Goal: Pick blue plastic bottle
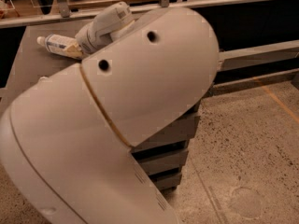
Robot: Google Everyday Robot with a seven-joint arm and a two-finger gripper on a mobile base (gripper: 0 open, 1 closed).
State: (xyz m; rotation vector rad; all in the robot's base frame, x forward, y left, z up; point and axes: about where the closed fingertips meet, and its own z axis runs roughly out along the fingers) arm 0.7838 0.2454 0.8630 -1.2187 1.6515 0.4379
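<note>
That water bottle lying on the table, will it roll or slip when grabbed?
The blue plastic bottle lies on its side on the table, so a nudge would probably roll it. Its clear plastic body looks smooth, likely slick and squeezable. The gripper sits at its base end, largely hidden by the arm.

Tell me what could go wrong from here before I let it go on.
1. The arm fills most of the camera view and hides much of the gripper, which sits at the blue plastic bottle. A bad grasp could go unseen.
2. The bottle lies on its side on the table, so a nudge might roll it away.
3. The dark blue snack bag lies right beside the bottle and might get caught too.
</note>
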